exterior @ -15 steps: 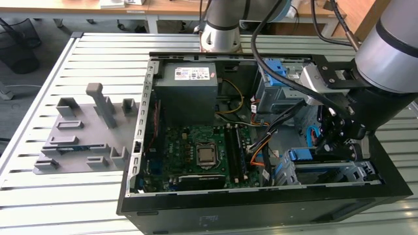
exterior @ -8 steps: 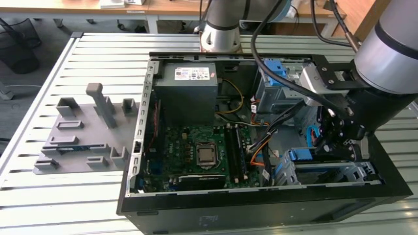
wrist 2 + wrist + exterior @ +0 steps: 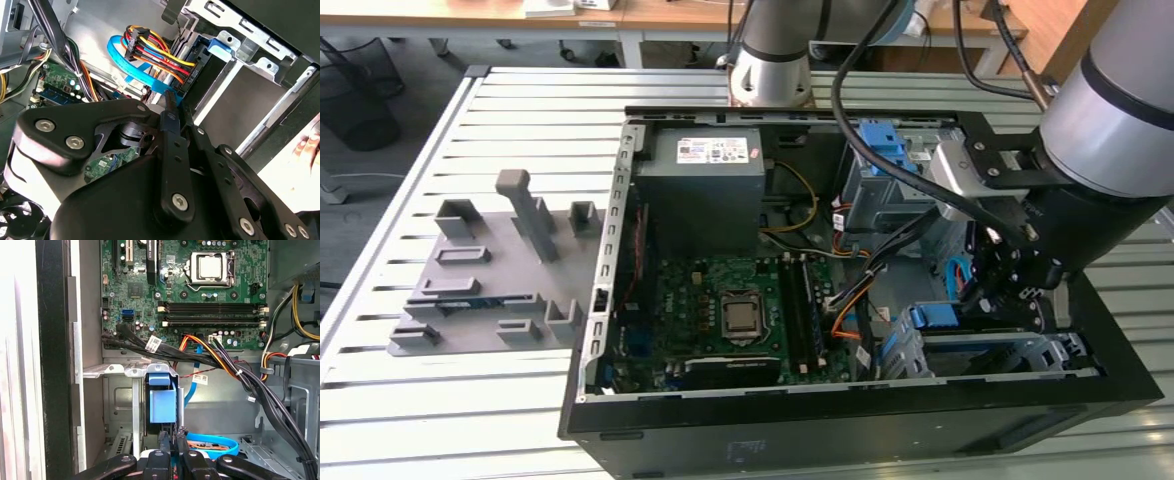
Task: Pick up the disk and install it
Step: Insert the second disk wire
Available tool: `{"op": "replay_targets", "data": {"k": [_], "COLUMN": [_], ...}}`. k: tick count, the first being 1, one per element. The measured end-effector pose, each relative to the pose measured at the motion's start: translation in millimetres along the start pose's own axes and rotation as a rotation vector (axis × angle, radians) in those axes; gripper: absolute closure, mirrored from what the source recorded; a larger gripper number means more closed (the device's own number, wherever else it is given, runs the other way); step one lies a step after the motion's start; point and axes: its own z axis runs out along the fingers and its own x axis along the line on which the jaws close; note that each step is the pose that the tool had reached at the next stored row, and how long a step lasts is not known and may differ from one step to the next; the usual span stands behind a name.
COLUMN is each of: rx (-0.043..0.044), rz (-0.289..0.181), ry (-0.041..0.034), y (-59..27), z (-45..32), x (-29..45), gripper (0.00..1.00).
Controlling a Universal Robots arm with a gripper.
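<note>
Black end effector [image 3: 173,440] fingers nearly closed, gripping something thin, beside the blue-framed disk [image 3: 162,402] in its bay.

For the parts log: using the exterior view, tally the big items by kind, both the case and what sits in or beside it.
Computer case: 1
Power supply box: 1
Motherboard: 1
Processor socket: 1
Grey fixture plate: 1
Total: 5
</note>
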Motion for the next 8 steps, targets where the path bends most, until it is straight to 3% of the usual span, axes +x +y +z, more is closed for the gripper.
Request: {"op": "replay_targets", "data": {"k": [8], "rx": [0.0001], "rz": [0.0], "ry": [-0.0003], "y": [0.0], "z": [0.2], "x": [0.0], "gripper": [0.82]}}
